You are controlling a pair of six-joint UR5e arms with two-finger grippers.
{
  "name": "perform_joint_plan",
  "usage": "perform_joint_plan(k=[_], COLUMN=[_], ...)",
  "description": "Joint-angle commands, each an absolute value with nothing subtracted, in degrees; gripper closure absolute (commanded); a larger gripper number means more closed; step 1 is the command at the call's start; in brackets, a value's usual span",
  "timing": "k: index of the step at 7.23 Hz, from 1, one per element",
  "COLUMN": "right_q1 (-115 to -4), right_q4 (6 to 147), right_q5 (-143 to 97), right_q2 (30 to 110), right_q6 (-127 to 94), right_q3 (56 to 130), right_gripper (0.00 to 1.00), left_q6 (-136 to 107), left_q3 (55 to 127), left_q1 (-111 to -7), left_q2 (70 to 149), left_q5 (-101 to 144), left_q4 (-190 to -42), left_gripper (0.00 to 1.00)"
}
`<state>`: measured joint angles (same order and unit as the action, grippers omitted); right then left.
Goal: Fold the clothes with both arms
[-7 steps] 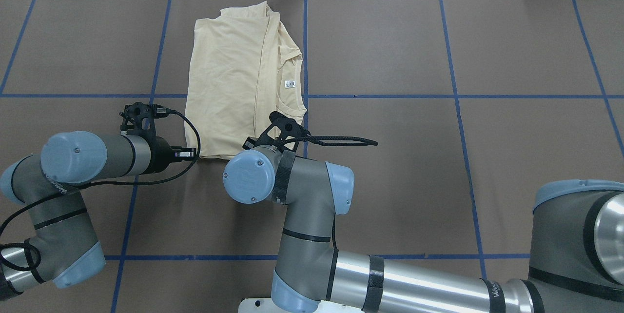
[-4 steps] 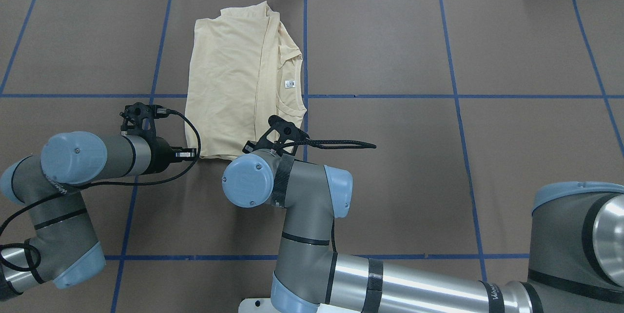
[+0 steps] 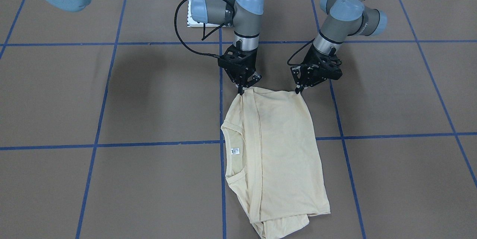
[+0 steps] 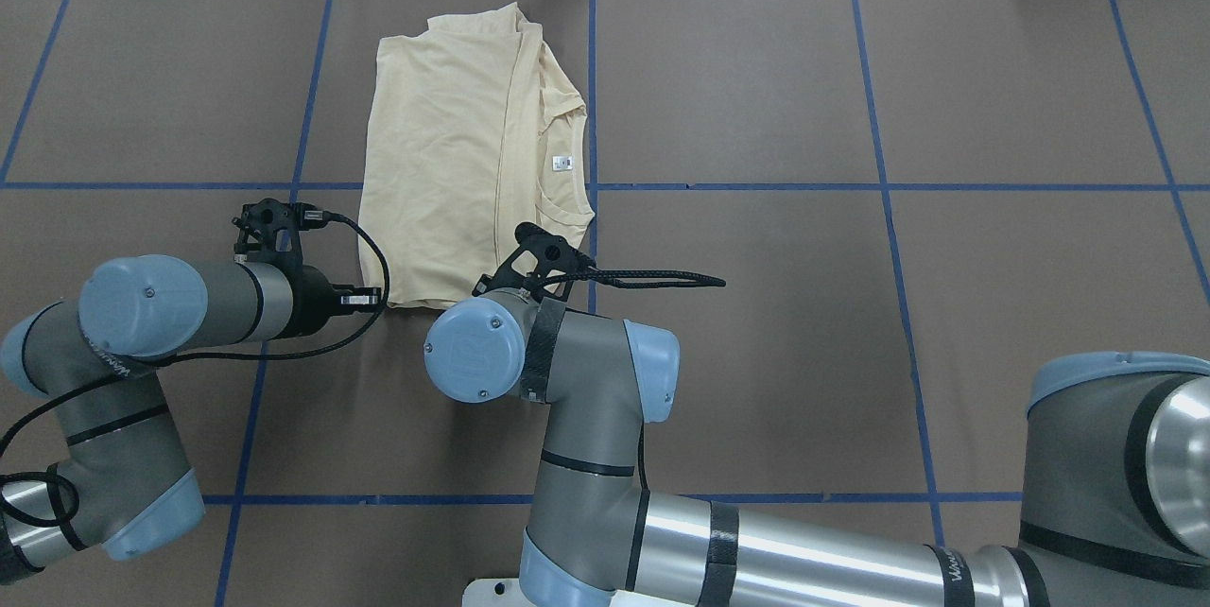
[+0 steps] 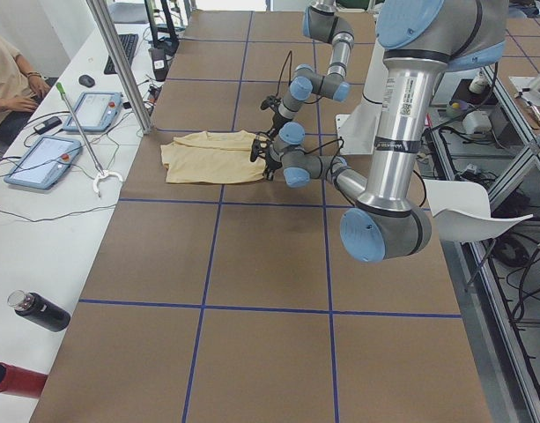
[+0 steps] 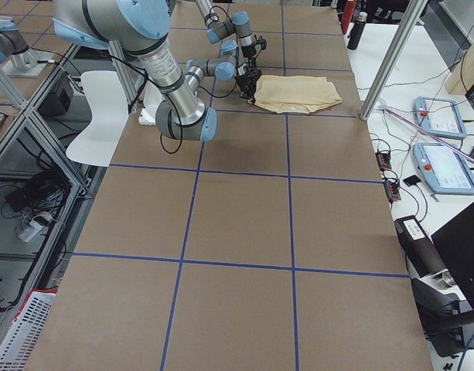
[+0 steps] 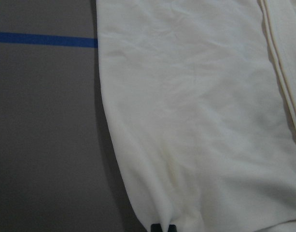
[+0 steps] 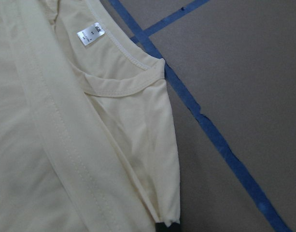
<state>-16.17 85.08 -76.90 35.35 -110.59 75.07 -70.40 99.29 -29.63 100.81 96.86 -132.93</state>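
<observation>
The clothes (image 4: 454, 163), one pale cream-yellow shirt, lie folded lengthwise on the brown table, the neck and its white label (image 4: 562, 163) toward the right. In the front view my left gripper (image 3: 299, 89) is shut on one near corner of the shirt (image 3: 279, 149) and my right gripper (image 3: 241, 89) is shut on the other, by the neck side. Each wrist view shows cloth pinched at the bottom edge: left gripper (image 7: 163, 227), right gripper (image 8: 167, 226). The shirt's print is hidden.
Blue tape lines (image 4: 737, 186) cross the table. The white pedestal base (image 3: 193, 19) stands behind the arms. Beyond the far edge, a side bench holds tablets (image 5: 40, 163), a metal post (image 5: 120, 62) and a dark bottle (image 5: 36, 310); a person sits there.
The right arm's wrist and elbow have drifted slightly left and toward the robot. The left arm and the shirt look unchanged.
</observation>
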Motion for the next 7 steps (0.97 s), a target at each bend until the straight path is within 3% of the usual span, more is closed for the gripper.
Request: perform_joint_plan(k=[1, 3, 5, 7], right_q1=[-16.3, -16.3, -10.7, -1.8], right_q4=[85.2, 85.2, 88.9, 101.5], right_q5=[-77.0, -77.6, -77.3, -72.6], right_q2=[35.2, 41.7, 52.0, 55.9], right_q6=[-110.2, -108.8, -108.8, -109.2], right_q3=[76.0, 85.1, 102.0, 119.9], right_gripper=[1.00, 1.00, 1.00, 1.00], left_q6=[-70.4, -70.3, -70.5, -73.9], left_q3=[101.1, 109.6, 114.2, 121.6], left_q1=[-29.6, -29.3, -27.3, -22.2], left_q2=[100.8, 100.9, 99.6, 95.6], left_q5=[97.2, 99.2, 99.6, 99.6], left_q4=[-132.5, -123.2, -122.3, -122.3], left_gripper=[1.00, 1.00, 1.00, 1.00])
